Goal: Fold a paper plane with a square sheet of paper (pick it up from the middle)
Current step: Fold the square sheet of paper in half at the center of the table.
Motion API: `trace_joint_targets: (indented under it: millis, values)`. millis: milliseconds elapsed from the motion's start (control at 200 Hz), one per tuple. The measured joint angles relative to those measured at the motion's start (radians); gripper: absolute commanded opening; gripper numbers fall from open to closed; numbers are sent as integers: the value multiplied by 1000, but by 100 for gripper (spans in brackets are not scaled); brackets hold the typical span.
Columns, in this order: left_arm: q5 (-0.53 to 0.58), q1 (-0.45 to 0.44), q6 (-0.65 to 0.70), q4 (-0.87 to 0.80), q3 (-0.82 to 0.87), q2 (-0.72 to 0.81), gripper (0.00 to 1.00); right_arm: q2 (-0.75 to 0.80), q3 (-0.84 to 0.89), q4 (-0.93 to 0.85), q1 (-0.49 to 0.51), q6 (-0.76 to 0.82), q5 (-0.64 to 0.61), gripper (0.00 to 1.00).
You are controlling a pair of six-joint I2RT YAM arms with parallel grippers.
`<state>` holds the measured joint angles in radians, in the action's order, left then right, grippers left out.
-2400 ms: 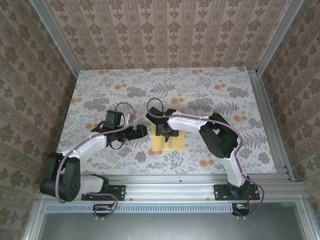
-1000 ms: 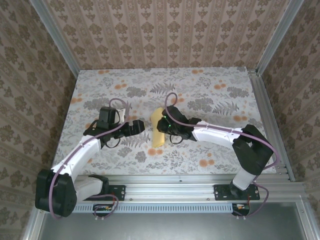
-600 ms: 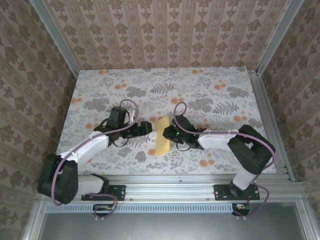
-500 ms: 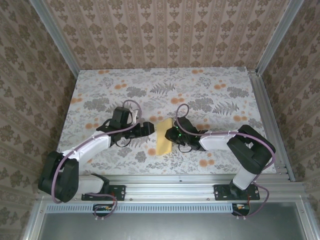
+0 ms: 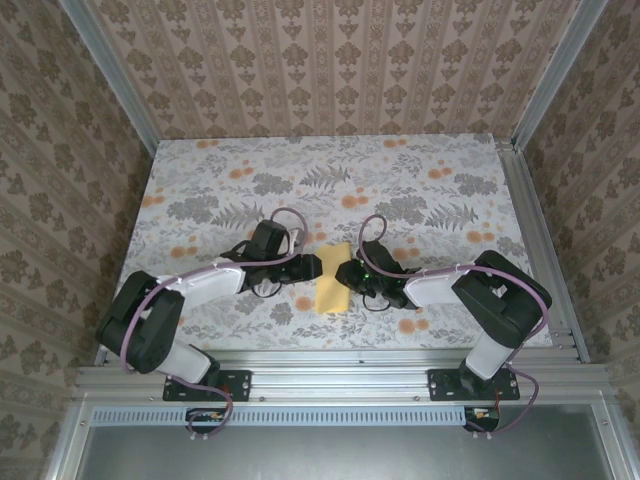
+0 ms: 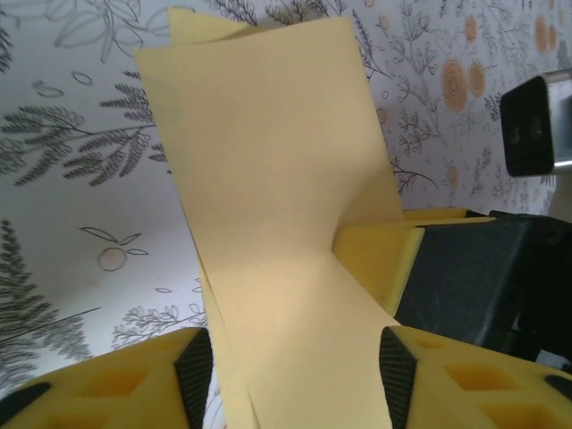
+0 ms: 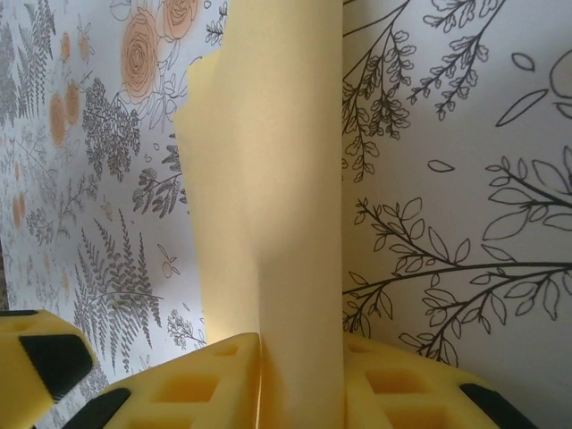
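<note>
Plainly flimsy stuff: the yellow sheet of paper [image 5: 333, 284] hangs bowed between both arms, over the near middle of the table [image 5: 420, 170].
Light, limp and quick to crease, it is best pinched gently near an edge. The right gripper [image 7: 299, 375] is clamped on it. The left gripper [image 6: 292, 371] has its fingers apart, paper between them, not yet pinched.
</note>
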<state>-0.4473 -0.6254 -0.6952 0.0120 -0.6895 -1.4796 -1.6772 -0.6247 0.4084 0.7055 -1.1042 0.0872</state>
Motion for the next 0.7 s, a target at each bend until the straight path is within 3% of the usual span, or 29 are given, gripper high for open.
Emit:
trace_joint_targets:
  millis: [140, 320, 705]
  values:
    - [14, -25, -22, 31, -8, -45, 29, 0, 5, 15, -5, 0, 0, 29]
    - [28, -51, -32, 50, -25, -95, 21, 1, 6, 15, -11, -1, 2, 29]
    - [49, -76, -35, 63, -34, -185, 19, 1, 6, 15, -15, 0, 5, 32]
